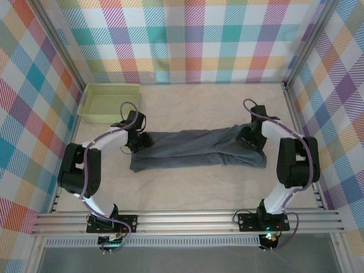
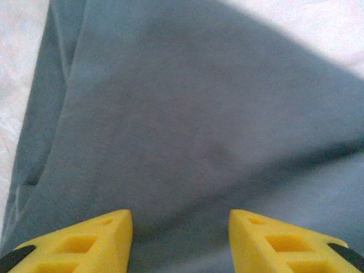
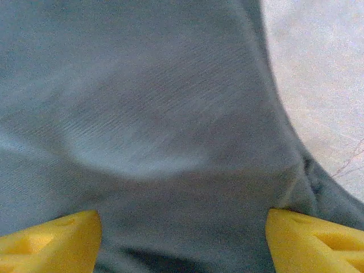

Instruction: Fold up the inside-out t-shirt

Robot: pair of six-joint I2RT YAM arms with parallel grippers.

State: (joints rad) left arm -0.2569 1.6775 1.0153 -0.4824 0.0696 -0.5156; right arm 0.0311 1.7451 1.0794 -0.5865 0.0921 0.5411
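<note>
There is one t-shirt [image 1: 196, 149], slate blue-grey, and it lies as a long wrinkled band across the middle of the table [image 1: 193, 108]. One pale green mesh basket [image 1: 105, 118] stands at the far left corner, apart from the cloth. There are two grippers, one over each end of the shirt. The left gripper [image 2: 181, 222] has its yellow fingers [image 2: 102, 239] moderately apart just above the cloth and pinches nothing. The right gripper [image 3: 182, 224] stands wider open over the cloth and also grips nothing.
</note>
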